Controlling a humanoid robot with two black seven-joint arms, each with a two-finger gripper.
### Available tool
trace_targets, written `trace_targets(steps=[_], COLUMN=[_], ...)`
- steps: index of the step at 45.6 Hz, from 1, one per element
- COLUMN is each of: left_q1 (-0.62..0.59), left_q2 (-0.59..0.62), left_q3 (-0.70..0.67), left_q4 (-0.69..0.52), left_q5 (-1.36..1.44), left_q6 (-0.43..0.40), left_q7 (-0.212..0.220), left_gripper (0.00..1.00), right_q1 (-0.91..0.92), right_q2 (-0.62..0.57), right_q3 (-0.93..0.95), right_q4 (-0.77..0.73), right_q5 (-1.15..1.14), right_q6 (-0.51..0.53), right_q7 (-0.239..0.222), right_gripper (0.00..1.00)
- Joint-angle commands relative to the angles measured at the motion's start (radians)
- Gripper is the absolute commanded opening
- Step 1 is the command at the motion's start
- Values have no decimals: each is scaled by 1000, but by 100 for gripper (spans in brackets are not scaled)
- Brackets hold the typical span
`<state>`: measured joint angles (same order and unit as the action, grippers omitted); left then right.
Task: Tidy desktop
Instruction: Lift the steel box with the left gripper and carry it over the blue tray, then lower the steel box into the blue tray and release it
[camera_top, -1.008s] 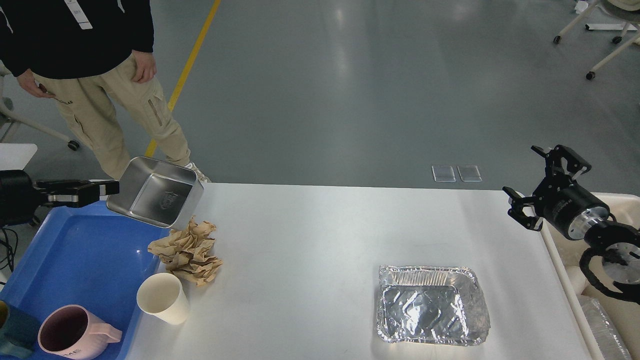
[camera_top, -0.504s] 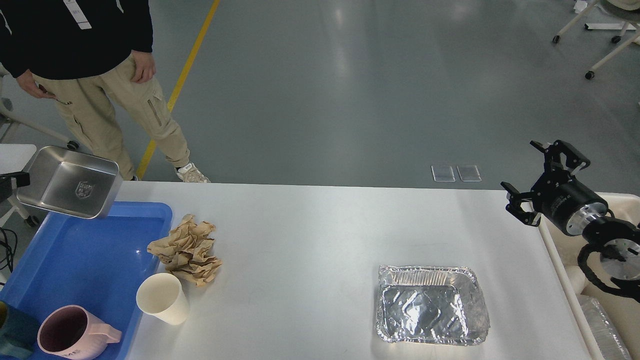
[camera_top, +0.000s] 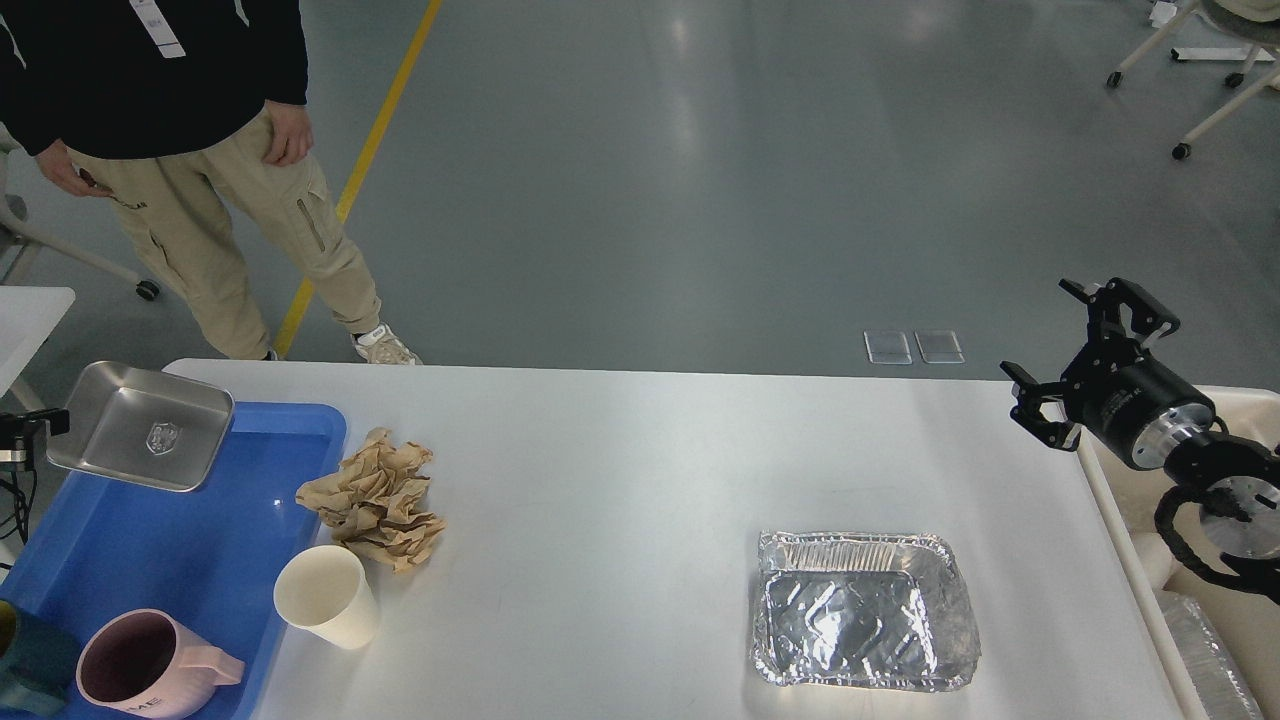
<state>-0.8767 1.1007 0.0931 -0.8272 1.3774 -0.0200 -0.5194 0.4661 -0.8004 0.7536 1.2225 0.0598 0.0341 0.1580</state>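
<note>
The white desktop (camera_top: 640, 460) holds a crumpled brown paper wad (camera_top: 375, 500), a cream paper cup (camera_top: 325, 595) and an empty foil tray (camera_top: 860, 610). My left gripper (camera_top: 35, 428) is at the far left edge, mostly out of view. It is shut on the left rim of a steel tray (camera_top: 140, 425) and holds it tilted over the far left corner of the blue plastic tray (camera_top: 160, 540). My right gripper (camera_top: 1075, 360) is open and empty, above the desktop's far right edge.
A pink mug (camera_top: 150, 665) and a dark teal thing (camera_top: 30, 670) sit in the blue tray's near end. A cream bin (camera_top: 1240, 420) stands right of the desktop. A person (camera_top: 180, 150) stands beyond the far left corner.
My left gripper has carried the steel tray leftwards and lower, from beside the paper wad to over the blue tray's far left corner. My right gripper shifted slightly.
</note>
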Motion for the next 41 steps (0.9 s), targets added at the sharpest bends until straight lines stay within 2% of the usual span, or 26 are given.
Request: trace_targets(steps=[1,22,30,41], left_q1=[19,85,127,166], left_q2=[-55,-104,-116,-151], left_q3=[2,10,10,8], left_q4=[37,76,77,79], left_q5=[0,-1,-1,-3], left_q6=[0,51,91,98], left_q7=[-1,-22,-22,-22], left_gripper=[6,6,6,6], right_q1=[-1,0,0,0], right_q2=[-2,1,1,-2], right_q3=[-2,0,0,0], right_q4=[-5,-3,-3,-1], right_q5=[-1,-15,-17,-17], right_q6=[0,-5,-5,-5], right_q7=[-1,0,0,0], right_gripper=[100,100,100,100])
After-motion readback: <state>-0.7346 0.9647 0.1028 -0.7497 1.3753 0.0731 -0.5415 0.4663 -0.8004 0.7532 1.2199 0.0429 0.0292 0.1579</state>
